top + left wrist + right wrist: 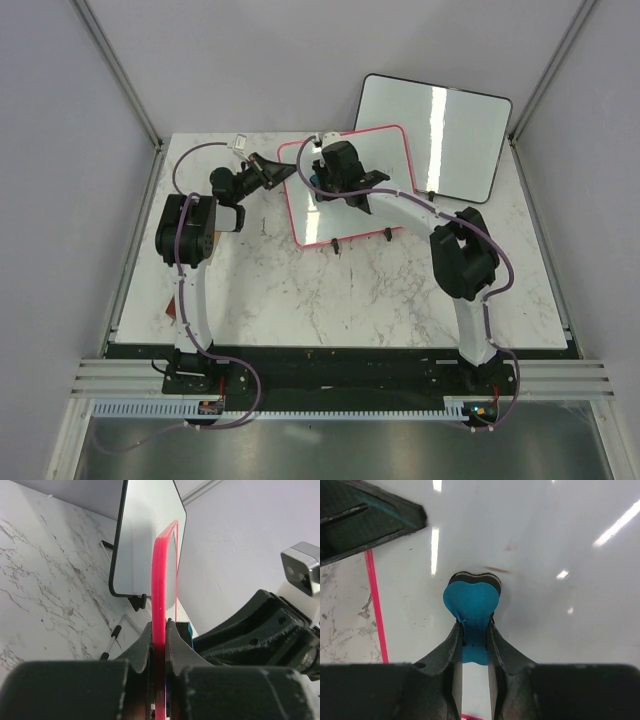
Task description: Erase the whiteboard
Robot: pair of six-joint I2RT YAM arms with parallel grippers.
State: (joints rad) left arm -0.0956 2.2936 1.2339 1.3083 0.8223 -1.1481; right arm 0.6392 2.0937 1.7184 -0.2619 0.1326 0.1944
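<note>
While both arms reach from the near edge across the marble tabletop, the work sits toward the far middle. There the whiteboard, pink-framed, is propped on its small black feet. The left gripper is clenched on the board's left frame edge, jaws pinching the pink rim from both sides. The right gripper is clamped on a blue eraser, whose dark pad end is pressed against the white surface near the board's far-left part. Just past the pad are a faint brownish smudge and a fainter reddish spot further on, so erasing looks partly done. A black-framed whiteboard stands behind at far right, close to the pink board's far corner; I cannot tell if they touch. Risks, as a judgement:
- The eraser is held by a thin tab, so hard pressure or a fast sideways stroke could twist it out of the fingers.
- Pushing too hard could tip the board back or drag the frame out of the left pinch.
- A stroke leftward could knock the right gripper into the left one, which is close by.
- Light smudges may get skipped.
</note>
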